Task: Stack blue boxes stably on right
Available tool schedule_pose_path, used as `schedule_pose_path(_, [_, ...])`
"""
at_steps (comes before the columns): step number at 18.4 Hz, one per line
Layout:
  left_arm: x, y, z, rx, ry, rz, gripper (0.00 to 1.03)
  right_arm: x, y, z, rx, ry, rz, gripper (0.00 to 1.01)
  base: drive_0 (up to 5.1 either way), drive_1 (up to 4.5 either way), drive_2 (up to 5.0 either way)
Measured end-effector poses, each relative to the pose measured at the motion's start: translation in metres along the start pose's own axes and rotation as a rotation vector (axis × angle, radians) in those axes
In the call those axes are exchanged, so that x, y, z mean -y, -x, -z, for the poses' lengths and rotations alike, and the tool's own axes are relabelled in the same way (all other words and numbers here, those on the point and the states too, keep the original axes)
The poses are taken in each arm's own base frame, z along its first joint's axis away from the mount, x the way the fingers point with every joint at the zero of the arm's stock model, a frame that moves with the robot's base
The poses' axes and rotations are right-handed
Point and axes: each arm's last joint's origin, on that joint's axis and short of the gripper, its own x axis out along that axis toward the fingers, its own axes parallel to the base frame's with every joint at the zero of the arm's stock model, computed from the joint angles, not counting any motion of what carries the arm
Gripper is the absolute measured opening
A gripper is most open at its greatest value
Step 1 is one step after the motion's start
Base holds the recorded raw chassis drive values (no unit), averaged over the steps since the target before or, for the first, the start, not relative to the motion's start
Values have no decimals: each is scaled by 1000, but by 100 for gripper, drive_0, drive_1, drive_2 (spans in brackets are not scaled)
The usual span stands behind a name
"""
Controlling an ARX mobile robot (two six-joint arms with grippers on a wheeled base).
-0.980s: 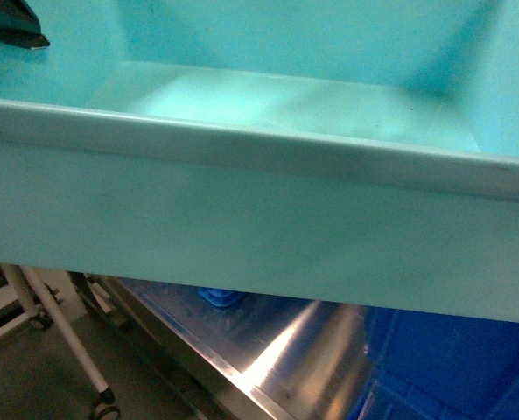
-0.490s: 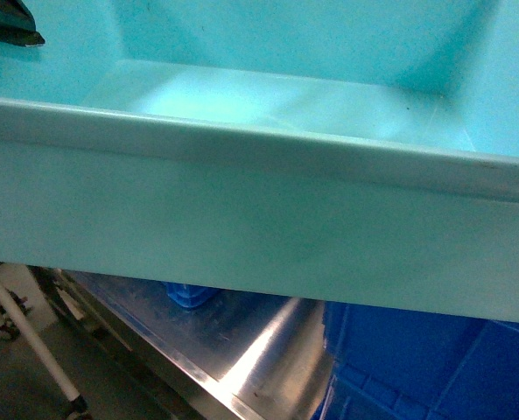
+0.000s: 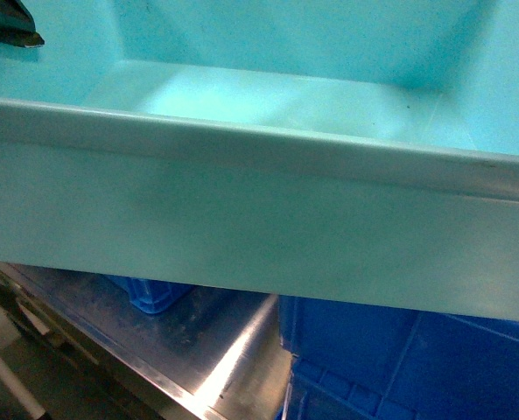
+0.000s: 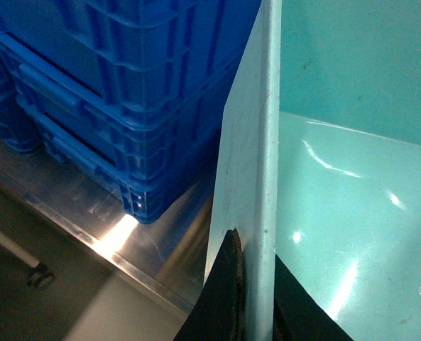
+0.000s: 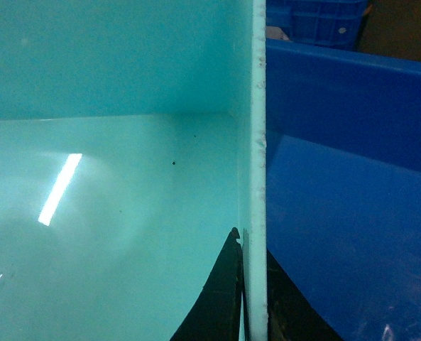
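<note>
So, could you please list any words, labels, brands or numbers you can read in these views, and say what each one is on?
None: no legible text appears in any view.
The turquoise tub has plain walls with no label or print.
The deep blue tub is plain too.
The ribbed crates show moulded ribs only, no readable marking.
A small pale mark on a far crate in the right wrist view is too small to read.

Little of the robot shows. In the left wrist view the left gripper (image 4: 256, 302) appears as two flat, matte black fingers (image 4: 224, 298), broad at the base and tapering to a curved point. The right gripper (image 5: 251, 295) looks alike: black fingers (image 5: 221, 298) with a small notch near one tip. In the head view, dark finger ends poke in at the far corners.
</note>
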Motion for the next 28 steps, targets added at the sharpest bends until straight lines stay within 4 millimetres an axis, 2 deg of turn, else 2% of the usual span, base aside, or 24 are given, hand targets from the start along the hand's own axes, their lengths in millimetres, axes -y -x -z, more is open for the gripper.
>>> schedule_pose_path(28, [0,0,0,1,0,1,2,0,0,0,0,0,0,2,-165,-165,-165])
